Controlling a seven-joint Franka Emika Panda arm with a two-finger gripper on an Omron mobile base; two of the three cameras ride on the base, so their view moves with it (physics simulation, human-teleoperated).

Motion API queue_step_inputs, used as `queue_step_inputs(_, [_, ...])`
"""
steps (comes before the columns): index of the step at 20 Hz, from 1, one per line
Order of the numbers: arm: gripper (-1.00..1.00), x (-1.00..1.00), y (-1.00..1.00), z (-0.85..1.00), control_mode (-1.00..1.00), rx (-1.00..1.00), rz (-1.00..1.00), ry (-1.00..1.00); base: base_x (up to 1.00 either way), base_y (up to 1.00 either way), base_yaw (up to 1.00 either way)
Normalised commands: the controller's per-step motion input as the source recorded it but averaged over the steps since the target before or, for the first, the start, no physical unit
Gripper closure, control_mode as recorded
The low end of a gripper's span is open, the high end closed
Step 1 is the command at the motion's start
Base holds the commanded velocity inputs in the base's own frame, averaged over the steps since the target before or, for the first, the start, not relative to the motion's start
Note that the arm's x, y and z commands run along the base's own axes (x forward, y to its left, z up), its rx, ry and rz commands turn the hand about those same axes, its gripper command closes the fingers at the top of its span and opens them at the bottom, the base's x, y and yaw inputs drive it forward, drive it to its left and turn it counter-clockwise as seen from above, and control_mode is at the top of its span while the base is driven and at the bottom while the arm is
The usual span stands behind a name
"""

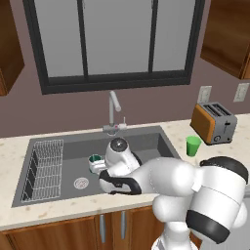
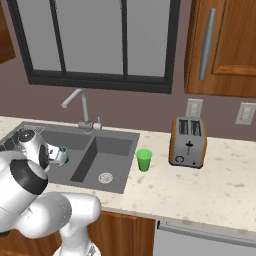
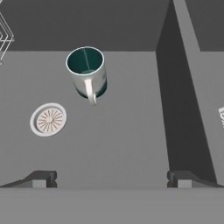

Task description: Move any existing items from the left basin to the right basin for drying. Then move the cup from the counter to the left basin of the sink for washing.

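The mug [image 3: 87,72] is small and white-grey, dark teal inside, standing upright on the floor of the left basin [image 3: 122,131] with its side handle turned toward the hand. The round silver drain [image 3: 48,119] lies near it, apart from it. The gripper [image 3: 111,178] hangs over the basin floor short of the mug, its jaws released and spread wide with nothing between them. From the right base view, the bright green cup [image 2: 144,160] stands on the table [image 2: 200,185] just past the right edge of the sink [image 2: 112,135], with the toaster [image 2: 188,142] further along, and the narrower right basin [image 2: 107,157] shows its own drain. The left base view shows the wire rack [image 1: 45,168] at the left basin's left end.
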Motion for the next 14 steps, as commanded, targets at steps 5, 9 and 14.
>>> queue_step_inputs(5, [-1.0, 0.22, 0.1, 0.0, -1.0, 0.0, 0.0, 0.0, 0.0, 0.0, 0.0])
queue_step_inputs(9, [-1.0, 0.39, 0.23, 0.0, -1.0, 0.0, 0.0, 0.0, 0.0, 0.0, 0.0])
queue_step_inputs(14, [-1.0, 0.44, 0.3, 0.0, -1.0, 0.0, 0.0, 0.04, 0.0, 0.0, 0.0])
